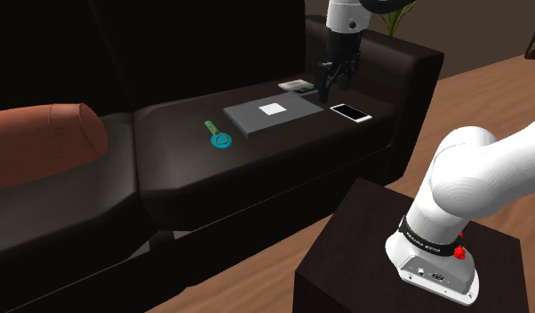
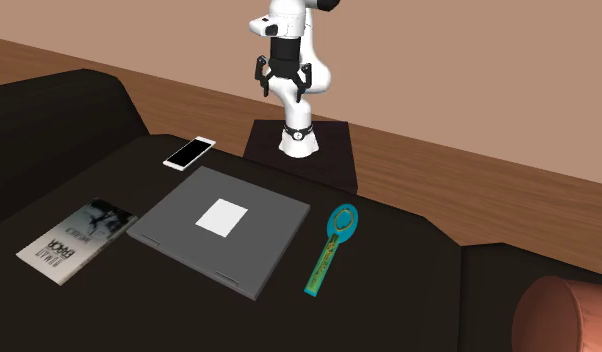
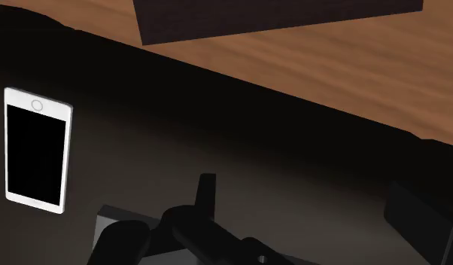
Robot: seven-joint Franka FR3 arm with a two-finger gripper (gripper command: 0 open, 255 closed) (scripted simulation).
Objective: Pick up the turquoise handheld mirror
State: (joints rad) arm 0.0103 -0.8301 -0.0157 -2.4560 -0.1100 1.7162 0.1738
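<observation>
The turquoise handheld mirror [image 1: 219, 135] lies flat on the dark sofa seat [image 1: 186, 169], its round head toward the seat's front edge. In the second exterior view the mirror [image 2: 332, 248] rests to the right of a grey laptop. My black gripper [image 1: 332, 84] hangs well above the seat over the laptop's far end, a good distance from the mirror. Seen from across, the gripper [image 2: 283, 85] is open with nothing between its spread fingers. In the wrist view both fingers show over the dark seat.
A closed grey laptop [image 1: 270, 114] lies mid-seat, a white phone [image 1: 350, 113] beside it and a book [image 1: 297, 86] behind. A reddish-brown bolster [image 1: 43, 142] lies at the shoulder view's left. The dark stand [image 1: 408, 258] sits on a wooden floor [image 1: 488, 98].
</observation>
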